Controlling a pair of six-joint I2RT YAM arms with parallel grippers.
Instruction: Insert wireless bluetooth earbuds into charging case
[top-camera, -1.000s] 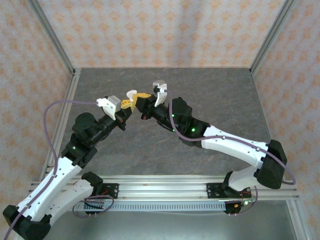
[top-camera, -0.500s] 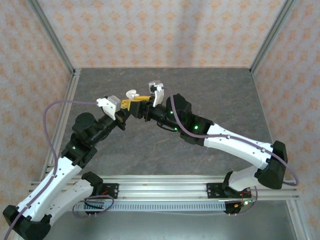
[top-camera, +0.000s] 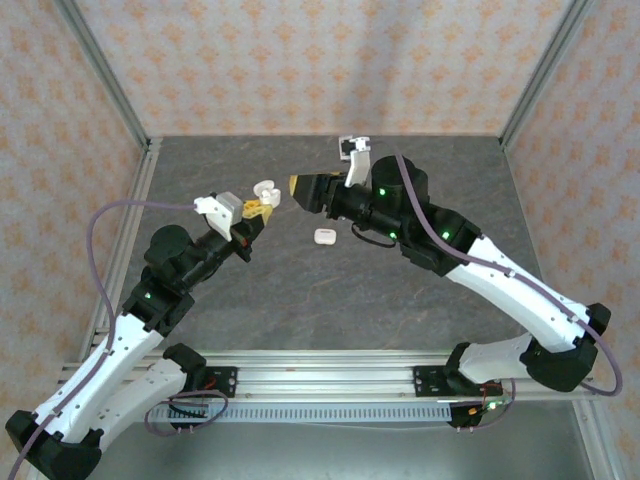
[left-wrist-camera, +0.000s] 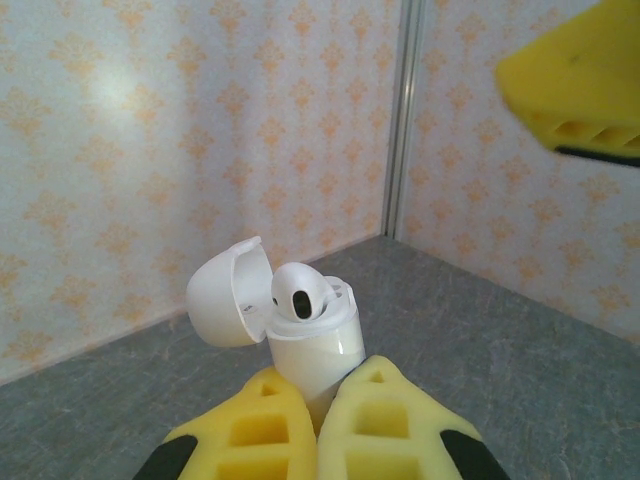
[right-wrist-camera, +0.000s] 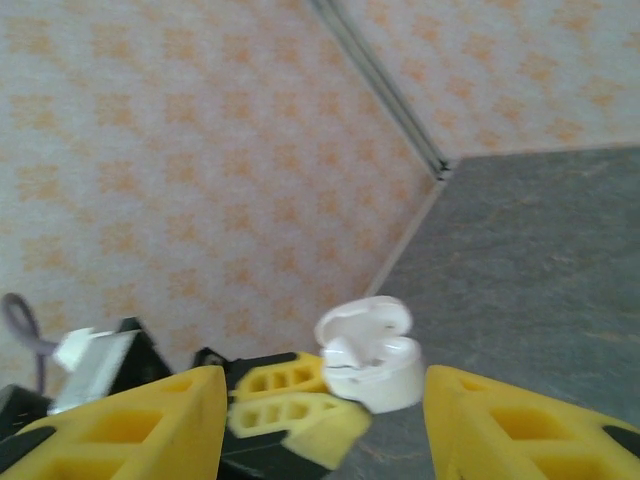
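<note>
My left pincer (left-wrist-camera: 318, 392) is clenched on the bottom of the charging case (left-wrist-camera: 315, 345), low in the middle of my left wrist view. The case stands up with its lid (left-wrist-camera: 225, 295) tipped open to the left. One earbud (left-wrist-camera: 300, 295) sits in the top of the case, its round head poking up. My right pincer (right-wrist-camera: 320, 400) is spread wide and grasps nothing. In the view from above it is just to the right of the case, not touching it. A small white thing (top-camera: 324, 236) lies on the table (top-camera: 330, 295) near the middle of that view. I cannot tell if it is a bud or another case. I think a bud is very light, hard and slippery, so it could pop out of my pads if I squeeze too hard. I would take it gently by its round head, stem down. The case is smooth too, so I should hold it low and leave the lid free.
</note>
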